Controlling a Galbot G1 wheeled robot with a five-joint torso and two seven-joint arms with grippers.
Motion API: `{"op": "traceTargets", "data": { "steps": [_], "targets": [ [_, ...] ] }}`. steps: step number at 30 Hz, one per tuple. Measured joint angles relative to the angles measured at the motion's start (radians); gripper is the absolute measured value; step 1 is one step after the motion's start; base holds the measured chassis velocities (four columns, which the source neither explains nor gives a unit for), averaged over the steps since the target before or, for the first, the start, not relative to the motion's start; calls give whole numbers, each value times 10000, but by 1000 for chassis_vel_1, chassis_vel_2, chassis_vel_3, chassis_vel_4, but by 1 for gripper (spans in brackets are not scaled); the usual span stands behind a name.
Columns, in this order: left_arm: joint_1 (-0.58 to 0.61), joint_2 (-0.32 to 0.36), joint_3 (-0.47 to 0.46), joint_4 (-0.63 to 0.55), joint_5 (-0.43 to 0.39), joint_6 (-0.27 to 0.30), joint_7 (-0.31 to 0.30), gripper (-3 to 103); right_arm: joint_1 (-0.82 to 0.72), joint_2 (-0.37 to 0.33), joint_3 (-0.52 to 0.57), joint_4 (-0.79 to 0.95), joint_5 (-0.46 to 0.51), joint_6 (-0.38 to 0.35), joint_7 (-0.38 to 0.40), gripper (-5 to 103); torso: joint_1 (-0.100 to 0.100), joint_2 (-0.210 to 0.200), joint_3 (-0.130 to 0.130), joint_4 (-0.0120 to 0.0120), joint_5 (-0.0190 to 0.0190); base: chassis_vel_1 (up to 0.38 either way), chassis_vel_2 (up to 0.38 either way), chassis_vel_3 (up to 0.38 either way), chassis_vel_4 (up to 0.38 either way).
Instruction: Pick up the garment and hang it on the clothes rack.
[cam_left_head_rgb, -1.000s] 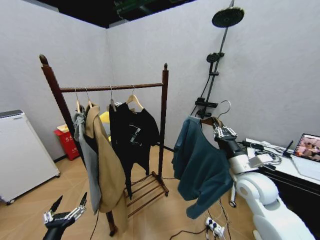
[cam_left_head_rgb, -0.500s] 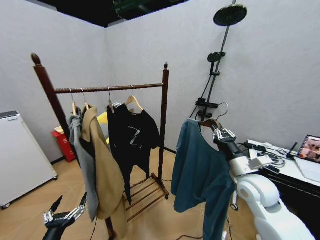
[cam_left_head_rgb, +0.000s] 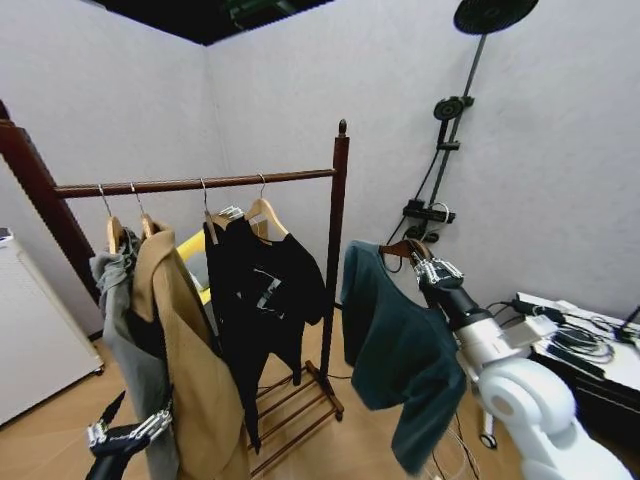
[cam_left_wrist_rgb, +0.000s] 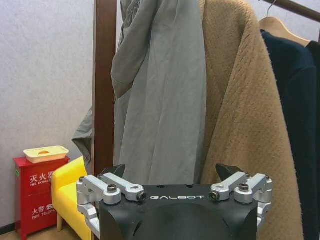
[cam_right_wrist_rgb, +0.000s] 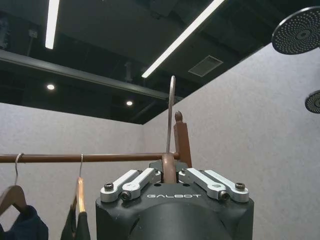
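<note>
Since a second ago the view has swung, bringing the clothes rack (cam_left_head_rgb: 338, 240) closer. My right gripper (cam_left_head_rgb: 432, 270) stays clamped on the hanger's neck, holding the garment (cam_left_head_rgb: 398, 345) just off the bar's free end. My left gripper (cam_left_head_rgb: 128, 434) hangs low, fingers apart.

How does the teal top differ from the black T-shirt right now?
The teal top hangs from the right gripper, off the rack; the black T-shirt hangs on the rack's bar. The top is plain, the T-shirt printed. Both are on wooden hangers.
</note>
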Motion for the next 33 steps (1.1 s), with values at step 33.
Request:
{"op": "traceTargets", "data": {
  "steps": [33],
  "targets": [
    [-1,0,0,0,0,0,1,100,10026,1212,-6285,-9269,-281,-482,-2495,10,7,-1,3,0,1,6,-6,-5,4]
  ]
}}
